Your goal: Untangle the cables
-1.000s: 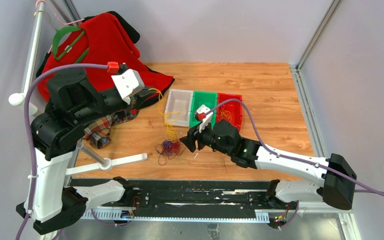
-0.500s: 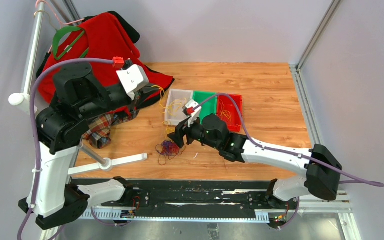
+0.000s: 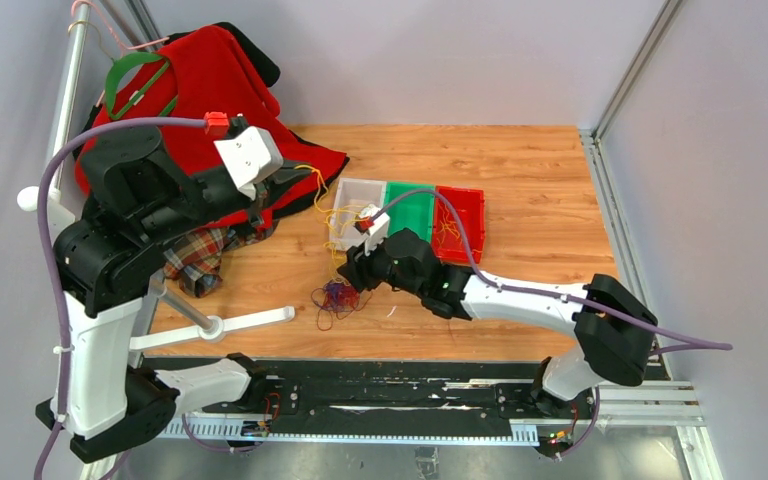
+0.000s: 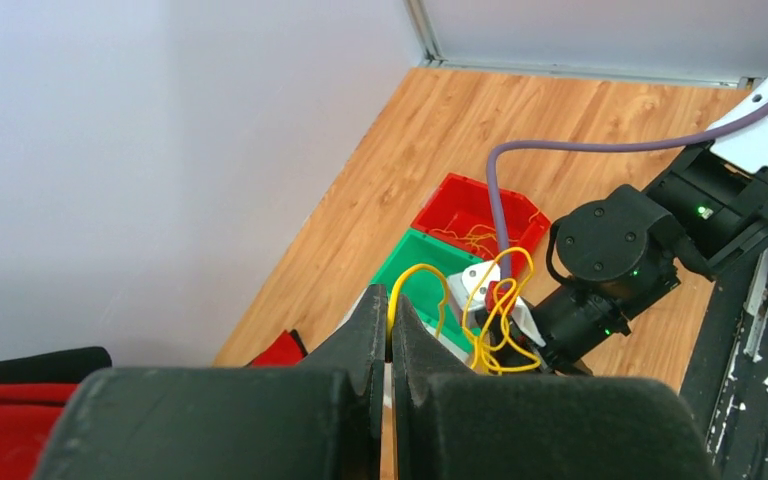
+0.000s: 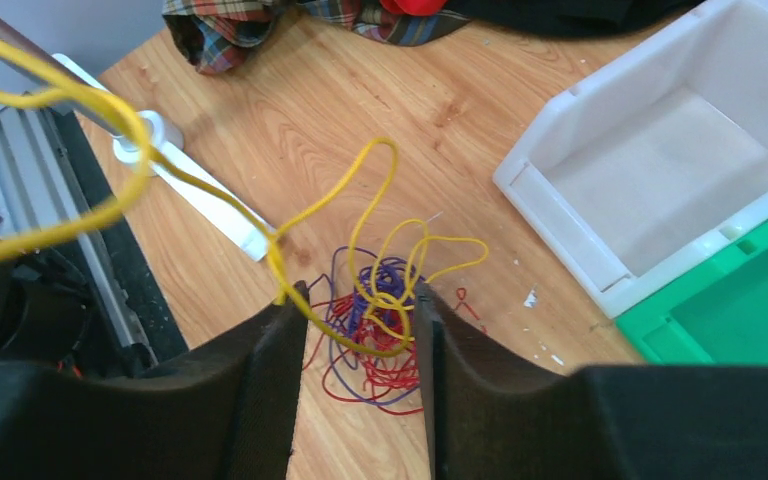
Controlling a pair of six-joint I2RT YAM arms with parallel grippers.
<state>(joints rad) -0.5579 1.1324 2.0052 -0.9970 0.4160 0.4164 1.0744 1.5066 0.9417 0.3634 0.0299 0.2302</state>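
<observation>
A yellow cable (image 4: 501,306) hangs in curly loops from my left gripper (image 4: 390,326), which is shut on its upper end above the bins. In the top view this yellow cable (image 3: 332,228) runs from the left gripper (image 3: 298,181) down to a small tangle of dark red and purple cables (image 3: 337,297) on the table. My right gripper (image 5: 360,330) hovers just above the tangle (image 5: 388,362), open. A strand of the yellow cable (image 5: 332,322) crosses the gap between its fingers (image 5: 265,380). In the top view the right gripper (image 3: 352,272) sits beside the hanging strand.
A white bin (image 3: 354,196), a green bin (image 3: 412,212) and a red bin (image 3: 463,225) stand in a row behind the right arm; the red one holds some yellow wire. A red garment (image 3: 210,90), a plaid cloth (image 3: 195,258) and a white stand (image 3: 222,324) lie on the left.
My right arm has swung left and forward, bringing its gripper from beside the tangle up to the hanging yellow strand. The left gripper, still holding the yellow cable, shifted slightly.
</observation>
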